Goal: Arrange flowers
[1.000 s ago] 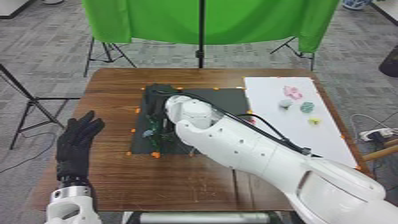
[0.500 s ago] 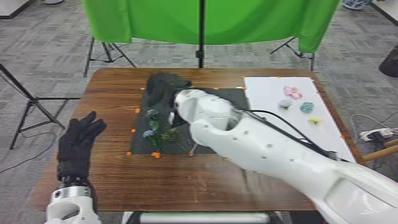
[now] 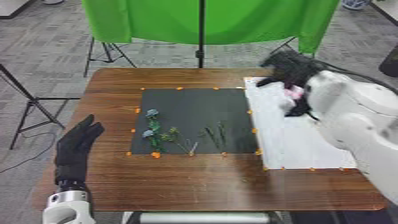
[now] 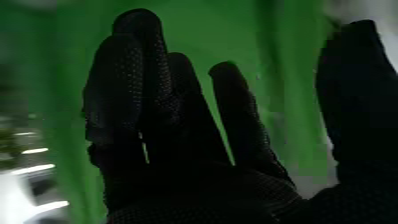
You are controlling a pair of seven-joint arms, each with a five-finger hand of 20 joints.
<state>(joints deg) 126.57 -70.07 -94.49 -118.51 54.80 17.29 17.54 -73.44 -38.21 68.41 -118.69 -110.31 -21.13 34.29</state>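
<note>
- Flowers with blue heads (image 3: 152,113) lie at the left of the dark mat (image 3: 187,102) on the worktop (image 3: 204,190); thin green stems (image 3: 222,131) lie further right on it.
- Right robot hand (image 3: 295,69) has swung off the mat to above the white sheet (image 3: 306,156), its fingers straight and its thumb wide, gripping nothing.
- Pink flower (image 3: 294,92) sits on the sheet, close by that glove; whether they touch, I cannot tell.
- That move likely turns the task to fetching another bloom for the mat's arrangement.
- Left robot hand (image 3: 75,150) remains at the left side, fingers extended and empty.
</note>
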